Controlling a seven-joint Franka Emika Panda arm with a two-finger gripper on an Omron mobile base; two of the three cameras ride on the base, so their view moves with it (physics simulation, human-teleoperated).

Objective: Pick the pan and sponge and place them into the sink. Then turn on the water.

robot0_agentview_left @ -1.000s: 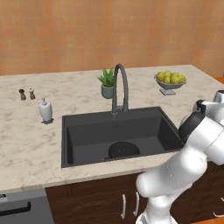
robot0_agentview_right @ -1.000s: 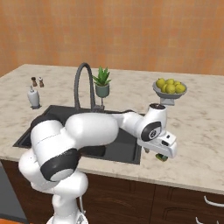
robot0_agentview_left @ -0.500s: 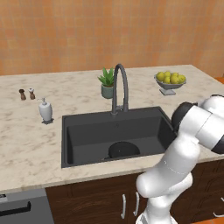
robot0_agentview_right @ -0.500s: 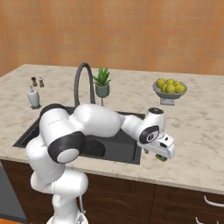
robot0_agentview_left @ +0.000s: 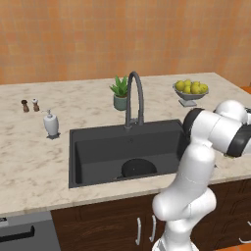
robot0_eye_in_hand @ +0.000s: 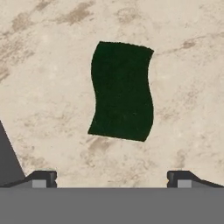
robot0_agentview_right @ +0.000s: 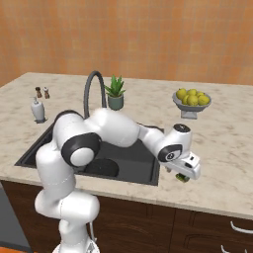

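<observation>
Beige marble counter (robot0_agentview_left: 34, 166) across the kitchen, with dark sink (robot0_agentview_left: 98, 147) set in, round pan (robot0_agentview_left: 138, 167) at its floor, arched gooseneck faucet (robot0_agentview_left: 133, 98) behind; white arm (robot0_agentview_right: 118, 131) stretched over the sink's right edge; fruit bowl (robot0_agentview_right: 191, 101) with yellow fruit near the back right; potted plant (robot0_agentview_right: 116, 93) beside the faucet; soap dispenser (robot0_agentview_left: 51, 123) and two small shakers (robot0_agentview_left: 30, 105) at left; gripper (robot0_agentview_right: 183, 175) low over the counter right of the sink, fingers (robot0_eye_in_hand: 41, 179) spread wide, grasping nothing; dark green sponge (robot0_eye_in_hand: 121, 91) flat on the marble just ahead, between the fingertips' line, untouched.

Arm's elbow (robot0_agentview_left: 215, 130) higher.
</observation>
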